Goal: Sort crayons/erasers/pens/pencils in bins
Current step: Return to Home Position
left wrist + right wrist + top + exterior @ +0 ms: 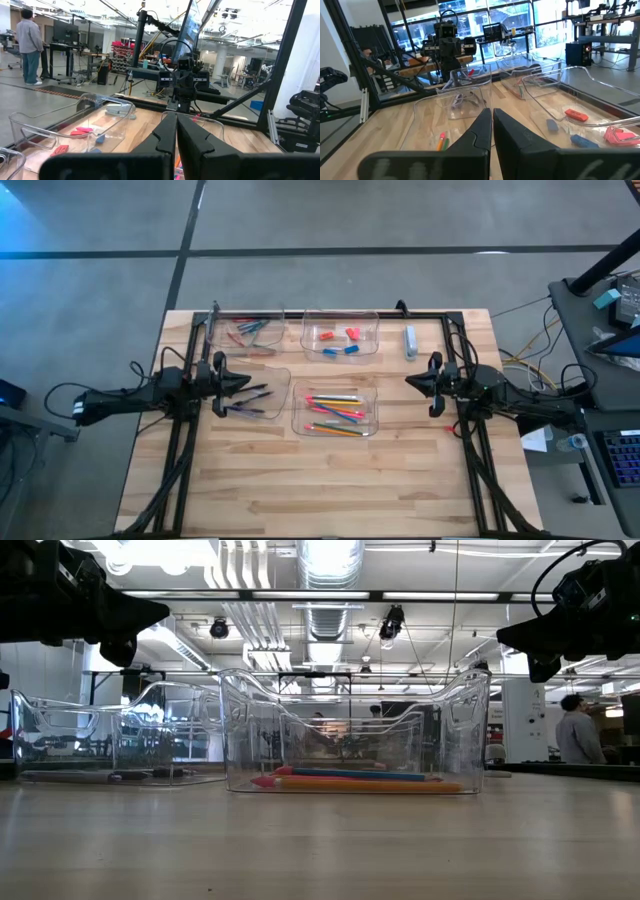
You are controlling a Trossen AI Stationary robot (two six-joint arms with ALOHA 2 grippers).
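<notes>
Already the pencils (pixel 335 412) lie in the near-centre bin (pixel 335 432), the erasers (pixel 340 340) in the far-centre bin (pixel 340 315), the crayons (pixel 250 330) far left, and the pens (pixel 252 402) in the bin beside the pencils. Left gripper (pixel 244 384) hangs over the pens' bin, right gripper (pixel 410 382) just past the pencils' bin. Both have fingers pressed together and hold nothing.

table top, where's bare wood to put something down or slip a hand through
The near half of the table, below the pencil bin, is bare between the frame rails. The far half is crowded: four bins, a pale oblong item, both grippers.
</notes>
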